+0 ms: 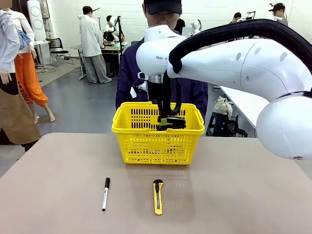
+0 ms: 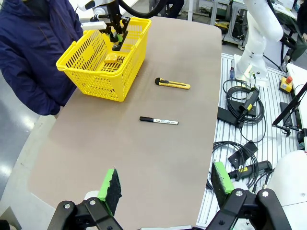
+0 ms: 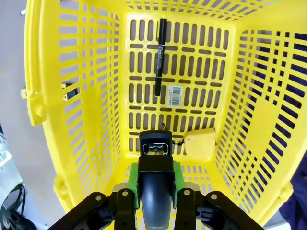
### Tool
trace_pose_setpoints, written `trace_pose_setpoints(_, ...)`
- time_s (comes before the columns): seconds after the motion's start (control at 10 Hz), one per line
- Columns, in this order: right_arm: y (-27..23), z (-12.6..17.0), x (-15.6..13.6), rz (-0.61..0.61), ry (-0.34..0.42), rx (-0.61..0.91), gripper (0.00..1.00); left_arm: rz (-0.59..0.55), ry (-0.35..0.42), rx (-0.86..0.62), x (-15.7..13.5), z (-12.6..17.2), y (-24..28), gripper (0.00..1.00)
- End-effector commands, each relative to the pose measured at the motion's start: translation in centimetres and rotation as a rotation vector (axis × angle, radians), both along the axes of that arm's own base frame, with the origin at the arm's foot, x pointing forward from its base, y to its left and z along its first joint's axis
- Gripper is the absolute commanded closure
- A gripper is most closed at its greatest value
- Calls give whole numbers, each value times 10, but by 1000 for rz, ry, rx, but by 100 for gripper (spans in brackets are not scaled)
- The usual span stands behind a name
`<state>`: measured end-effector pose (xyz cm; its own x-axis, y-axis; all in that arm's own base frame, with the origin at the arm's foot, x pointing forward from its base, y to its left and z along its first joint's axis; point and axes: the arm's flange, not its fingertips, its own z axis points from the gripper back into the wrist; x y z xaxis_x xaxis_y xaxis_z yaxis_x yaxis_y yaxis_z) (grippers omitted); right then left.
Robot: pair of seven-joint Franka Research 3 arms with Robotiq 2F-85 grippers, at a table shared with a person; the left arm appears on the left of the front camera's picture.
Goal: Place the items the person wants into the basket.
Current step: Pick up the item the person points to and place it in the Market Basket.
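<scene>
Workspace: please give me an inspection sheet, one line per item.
Surface: tan table, bare apart from things listed.
Job's things: yellow basket holds black pen and tape measure; black stapler above the basket floor.
Clutter: white marker, utility knife on the table.
Grippers: right gripper shut on stapler over basket; left gripper open.
Cables: black cables beside the table.
Surroundings: person behind basket.

Basket: bright yellow moulded plastic, slotted, slightly glossy. Stapler: smooth black plastic, semi-gloss, with a shiny metal nose. Pen: matt black plastic. Tape measure: yellow plastic case. Table: matt beige top, smooth. Person's jacket: navy cloth.
</scene>
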<state>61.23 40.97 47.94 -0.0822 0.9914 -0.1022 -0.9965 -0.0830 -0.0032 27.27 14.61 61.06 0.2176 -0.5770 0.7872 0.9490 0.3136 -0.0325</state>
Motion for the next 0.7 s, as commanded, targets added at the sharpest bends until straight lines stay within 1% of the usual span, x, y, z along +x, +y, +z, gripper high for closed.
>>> trace_pose_setpoints(0.0, 9, 11, 14, 9, -10, -35, 68, -11, -16, -14, 0, 0, 2, 3)
trace_pose_setpoints(0.1, 9, 11, 14, 13, -13, -32, 68, -11, -16, -14, 0, 0, 2, 3)
trace_pose_setpoints(0.2, 9, 10, 14, 19, -13, -31, 65, -11, -16, -14, 0, 0, 2, 3)
trace_pose_setpoints(0.3, 9, 8, 15, 20, -13, -29, 10, -11, -16, -14, 0, 0, 2, 3)
trace_pose_setpoints(0.5, 9, 7, 16, 18, -14, -24, 0, -11, -16, -14, 0, 0, 2, 3)
trace_pose_setpoints(0.6, 9, 7, 16, 19, -17, -24, 0, -11, -16, -14, 0, 0, 2, 3)
